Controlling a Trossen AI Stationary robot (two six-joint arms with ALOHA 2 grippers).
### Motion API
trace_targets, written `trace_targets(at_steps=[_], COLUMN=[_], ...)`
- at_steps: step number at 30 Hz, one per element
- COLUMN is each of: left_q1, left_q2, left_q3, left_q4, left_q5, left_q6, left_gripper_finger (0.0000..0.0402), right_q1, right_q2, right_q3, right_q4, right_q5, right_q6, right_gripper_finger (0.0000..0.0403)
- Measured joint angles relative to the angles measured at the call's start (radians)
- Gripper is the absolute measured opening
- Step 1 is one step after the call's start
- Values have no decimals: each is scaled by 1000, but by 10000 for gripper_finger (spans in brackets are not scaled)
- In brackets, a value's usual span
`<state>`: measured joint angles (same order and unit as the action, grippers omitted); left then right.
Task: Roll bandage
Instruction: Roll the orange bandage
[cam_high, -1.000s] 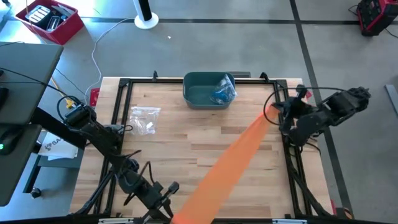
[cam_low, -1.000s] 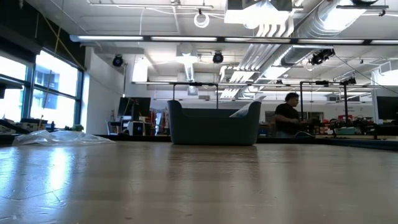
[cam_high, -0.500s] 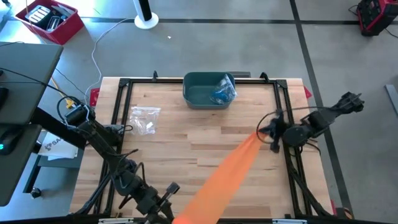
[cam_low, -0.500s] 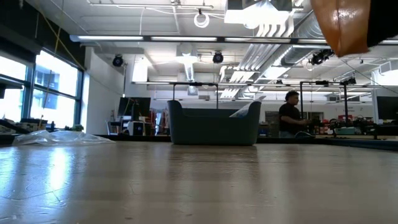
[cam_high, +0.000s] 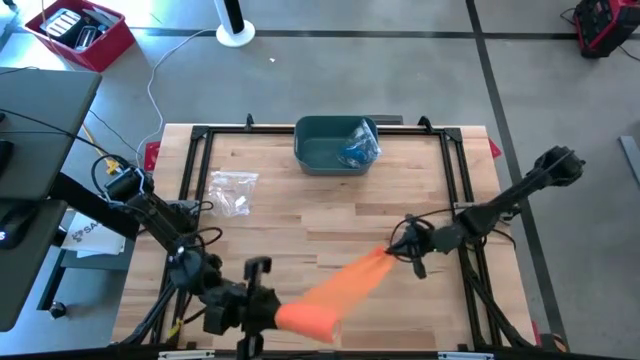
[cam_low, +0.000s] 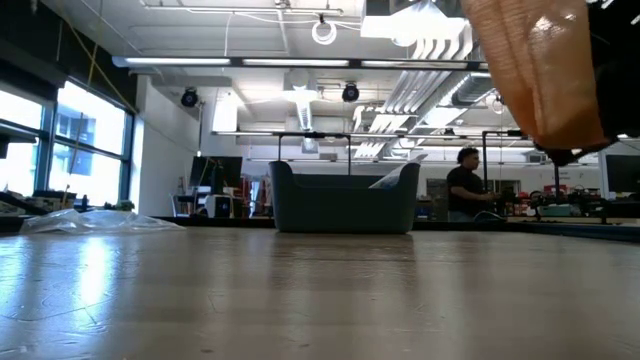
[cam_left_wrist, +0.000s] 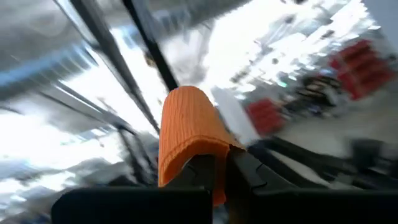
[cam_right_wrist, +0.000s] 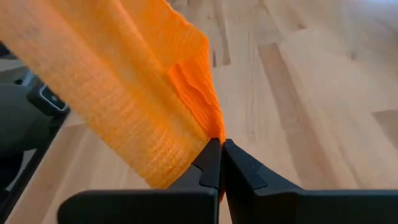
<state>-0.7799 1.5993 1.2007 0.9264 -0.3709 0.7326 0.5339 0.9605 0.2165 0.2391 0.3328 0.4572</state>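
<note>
The left gripper (cam_high: 262, 312) sits near the front edge of the pale wooden plank table (cam_high: 300, 215), well in front of the dark teal plastic bin (cam_high: 335, 145) and to its left, its jaws pressed together on one end of the orange ribbed elastic bandage (cam_high: 340, 290). From there the bandage's long axis slants up across the table toward the bin's right side, hanging above the planks, not lying on them. Its far end is pinched in the shut jaws of the right gripper (cam_high: 395, 250). Each arm holds its own end, so neither is nearer; any rolling likely starts at the left gripper's end.
</note>
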Motion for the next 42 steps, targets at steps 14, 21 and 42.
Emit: trace_targets(at_steps=[14, 21, 42], left_q1=[49, 77, 124], left_q2=[0, 0, -58], left_q3=[0, -1, -306], left_q4=[306, 297, 214], left_q5=[-190, -510, -988], left_q6=[353, 513, 395], left_gripper_finger=[5, 5, 5], right_q1=[134, 254, 638], right_q2=[566, 793, 844], right_q3=[5, 185, 632], right_q4=[588, 656, 498], right_q5=[9, 20, 208], right_q6=[114, 146, 126], right_gripper_finger=[0, 0, 0])
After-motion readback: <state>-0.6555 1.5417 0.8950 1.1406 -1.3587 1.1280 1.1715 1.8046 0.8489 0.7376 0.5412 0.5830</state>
